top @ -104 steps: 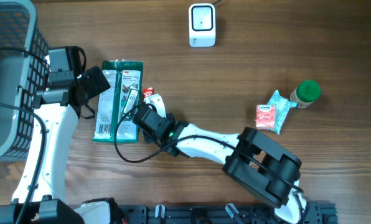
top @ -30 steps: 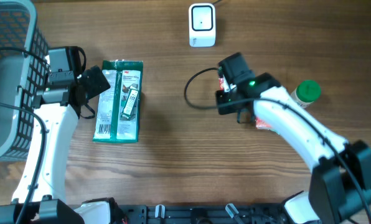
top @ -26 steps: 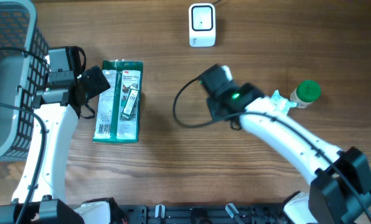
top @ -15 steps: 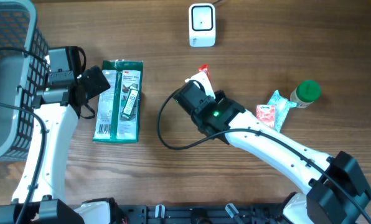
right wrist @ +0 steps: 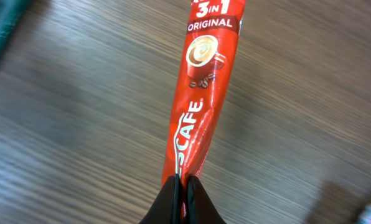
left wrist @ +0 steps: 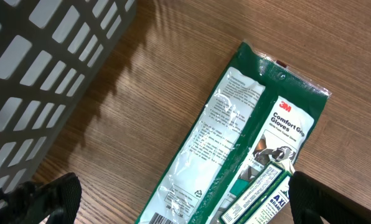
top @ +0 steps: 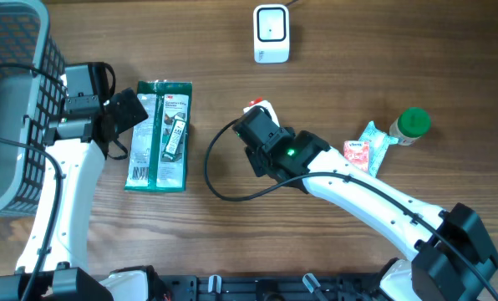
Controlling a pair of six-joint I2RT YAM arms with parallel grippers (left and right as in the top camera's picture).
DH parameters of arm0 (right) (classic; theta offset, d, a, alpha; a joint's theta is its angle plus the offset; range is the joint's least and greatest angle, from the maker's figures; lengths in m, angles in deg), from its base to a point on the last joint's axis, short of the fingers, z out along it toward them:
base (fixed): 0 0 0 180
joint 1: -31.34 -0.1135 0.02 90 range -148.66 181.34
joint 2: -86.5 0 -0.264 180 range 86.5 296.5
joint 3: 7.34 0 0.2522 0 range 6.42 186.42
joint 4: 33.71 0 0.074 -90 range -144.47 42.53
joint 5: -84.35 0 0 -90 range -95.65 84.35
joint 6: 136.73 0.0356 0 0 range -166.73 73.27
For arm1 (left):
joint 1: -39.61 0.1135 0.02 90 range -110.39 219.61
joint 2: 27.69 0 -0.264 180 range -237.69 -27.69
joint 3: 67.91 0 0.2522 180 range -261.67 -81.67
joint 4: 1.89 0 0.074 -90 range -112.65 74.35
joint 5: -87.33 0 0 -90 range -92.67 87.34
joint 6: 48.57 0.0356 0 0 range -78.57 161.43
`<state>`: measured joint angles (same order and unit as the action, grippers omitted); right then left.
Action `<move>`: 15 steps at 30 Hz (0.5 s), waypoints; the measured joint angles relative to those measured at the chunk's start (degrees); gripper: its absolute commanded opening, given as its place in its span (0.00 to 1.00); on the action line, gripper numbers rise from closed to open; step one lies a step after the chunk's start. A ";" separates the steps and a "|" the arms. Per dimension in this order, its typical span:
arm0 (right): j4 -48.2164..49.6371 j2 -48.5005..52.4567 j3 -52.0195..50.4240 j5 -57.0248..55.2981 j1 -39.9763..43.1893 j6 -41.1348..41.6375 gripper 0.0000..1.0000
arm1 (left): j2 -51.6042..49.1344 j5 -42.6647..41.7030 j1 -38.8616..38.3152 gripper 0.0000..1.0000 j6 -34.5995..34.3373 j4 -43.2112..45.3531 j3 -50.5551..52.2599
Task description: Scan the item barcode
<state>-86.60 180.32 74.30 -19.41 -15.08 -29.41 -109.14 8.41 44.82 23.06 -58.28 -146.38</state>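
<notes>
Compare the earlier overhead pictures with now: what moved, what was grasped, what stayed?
The right gripper took the red coffee sachet from beside the glove pack, swung it right toward the green-capped bottle, then back left to mid-table below the scanner, still shut on it. The left gripper, open, the glove pack, scanner, bottle and basket stayed put.

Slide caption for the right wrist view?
Right end effector shut on a red 3-in-1 coffee sachet, wooden table behind it.
</notes>
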 measured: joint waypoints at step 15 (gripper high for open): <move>2.69 0.00 0.00 9.27 0.00 0.59 0.04 | 0.00 0.00 0.00 1.00 0.00 0.00 0.00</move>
<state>-83.91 180.32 74.30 -10.14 -15.08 -28.82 -109.14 8.41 44.82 23.06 -58.28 -146.38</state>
